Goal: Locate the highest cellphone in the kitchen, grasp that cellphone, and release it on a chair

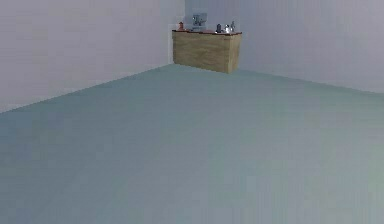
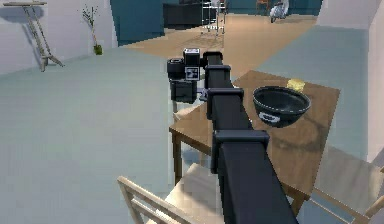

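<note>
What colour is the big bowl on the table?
Black. The bowl sits on the brown wooden table and shows best in the arm side view.

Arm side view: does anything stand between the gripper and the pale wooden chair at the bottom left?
Yes: the brown wooden table has its left corner between the gripper and the pale wooden chair. The round black bowl stands farther right on the table, out of that line.

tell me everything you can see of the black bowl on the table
The bowl is round, black and glossy-looking, with a small white patch on its outside. It stands upright on the wooden table, to the right of the arm. A small yellow thing lies just behind it; whether they touch cannot be told.
</note>
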